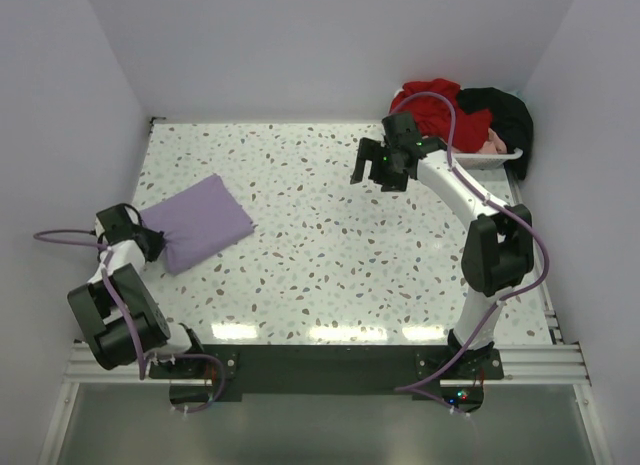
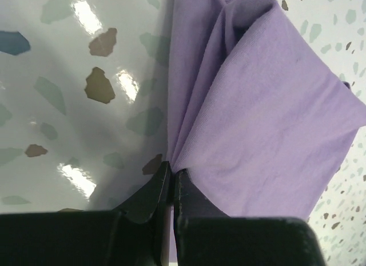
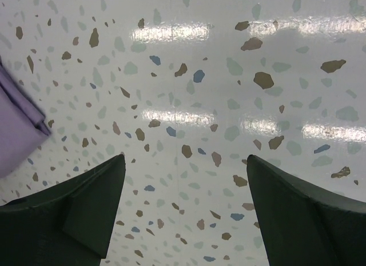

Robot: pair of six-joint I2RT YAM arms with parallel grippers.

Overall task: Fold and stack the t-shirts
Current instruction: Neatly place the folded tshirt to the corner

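Top view: folded lavender t-shirt [image 1: 200,223] left of centre, left gripper [image 1: 158,243] at its left edge. The right gripper [image 1: 385,165] is upper right of centre over the speckled table [image 1: 320,255], jaws wide. Upper right corner: red t-shirt [image 1: 430,103], black t-shirt [image 1: 505,120], pink t-shirt [image 1: 493,140] heaped in white tray [image 1: 480,161].
Left wrist: jaws pinched tight on the lavender edge, bottom centre.
Right wrist: fingers [image 3: 97,203] spread wide, lavender corner at left edge.

Folded t-shirt [image 1: 202,223] left, t-shirt heap [image 1: 475,118] far right

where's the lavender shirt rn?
The lavender shirt lies folded on the left of the table in the top view, its left edge pinched by the left gripper.
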